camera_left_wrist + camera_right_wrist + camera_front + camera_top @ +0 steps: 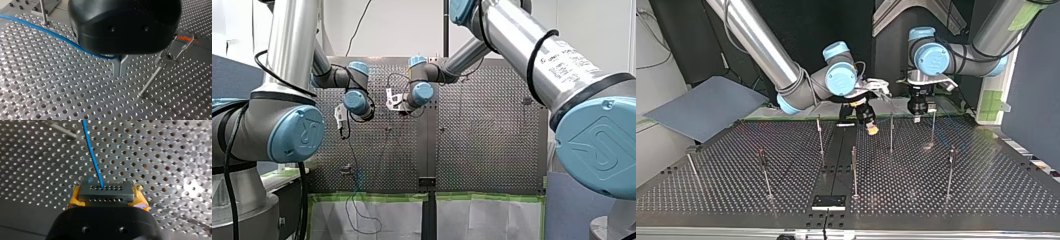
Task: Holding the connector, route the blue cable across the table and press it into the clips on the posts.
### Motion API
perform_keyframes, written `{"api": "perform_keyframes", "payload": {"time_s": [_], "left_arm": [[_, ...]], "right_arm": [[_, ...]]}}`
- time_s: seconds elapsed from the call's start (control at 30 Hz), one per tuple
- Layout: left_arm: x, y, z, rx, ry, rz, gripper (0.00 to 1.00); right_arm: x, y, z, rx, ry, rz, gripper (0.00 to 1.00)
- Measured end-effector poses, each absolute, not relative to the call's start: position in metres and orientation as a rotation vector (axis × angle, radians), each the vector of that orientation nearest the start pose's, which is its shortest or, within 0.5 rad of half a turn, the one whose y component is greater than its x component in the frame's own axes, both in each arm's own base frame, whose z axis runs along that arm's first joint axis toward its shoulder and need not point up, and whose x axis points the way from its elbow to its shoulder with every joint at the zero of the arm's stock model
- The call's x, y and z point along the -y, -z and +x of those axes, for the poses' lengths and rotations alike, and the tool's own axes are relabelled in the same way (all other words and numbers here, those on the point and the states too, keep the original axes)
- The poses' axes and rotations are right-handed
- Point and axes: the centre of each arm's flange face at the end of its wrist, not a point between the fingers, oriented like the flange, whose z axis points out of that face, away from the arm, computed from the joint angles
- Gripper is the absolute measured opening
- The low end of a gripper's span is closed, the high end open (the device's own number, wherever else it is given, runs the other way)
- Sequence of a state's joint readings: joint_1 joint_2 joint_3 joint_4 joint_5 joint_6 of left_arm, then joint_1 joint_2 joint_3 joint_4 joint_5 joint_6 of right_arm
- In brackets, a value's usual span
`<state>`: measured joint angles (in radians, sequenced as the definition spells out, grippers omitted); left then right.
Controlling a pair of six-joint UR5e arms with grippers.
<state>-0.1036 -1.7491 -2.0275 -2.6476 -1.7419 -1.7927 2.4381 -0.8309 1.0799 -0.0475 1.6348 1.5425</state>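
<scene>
Two arms work low over the far side of the perforated surface [986, 192] in the top view, with their grippers near each other. My right gripper [870, 128] has its fingers closed on the grey connector [105, 194]. The yellow pads [72, 202] clamp it at both ends, and it hangs just above the holes. The blue cable [92, 155] leaves the connector's upper hole row and runs straight ahead of the gripper over the surface. My left gripper [120, 68] has its metal fingers [116, 67] pinched together with no gap visible. The cable comes in from the side, dips under the black body and ends at the pinch, so it reads as gripped on the cable. The tips are close to the surface; I can't tell whether they touch. A thin post [152, 81] stands just beside those fingers with its clip [172, 56] at the top, and the cable is not in that clip. A second post [43, 12] stands further back, and the cable passes near its foot. The top view shows several upright posts spread across the surface, well apart, and the cable there is only a faint line by my left gripper. I can't tell whether it sits in any clip. A small black plate [828, 202] lies at the near edge of that view.
</scene>
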Motion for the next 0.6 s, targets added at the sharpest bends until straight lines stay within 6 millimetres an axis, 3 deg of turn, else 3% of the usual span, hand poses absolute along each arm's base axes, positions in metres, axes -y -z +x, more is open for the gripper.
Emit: {"api": "perform_keyframes", "payload": {"time_s": [0.13, 0.6], "left_arm": [[0.164, -0.229, 0.461, -1.696, 0.101, -0.238, 0.0], [0.166, -0.172, 0.472, -1.759, 0.112, -0.245, 0.0]], "right_arm": [[0.382, -0.255, 0.647, 0.755, -1.569, 1.987, 0.0], [0.378, -0.237, 0.642, 0.774, -1.541, 2.015, 0.0]]}}
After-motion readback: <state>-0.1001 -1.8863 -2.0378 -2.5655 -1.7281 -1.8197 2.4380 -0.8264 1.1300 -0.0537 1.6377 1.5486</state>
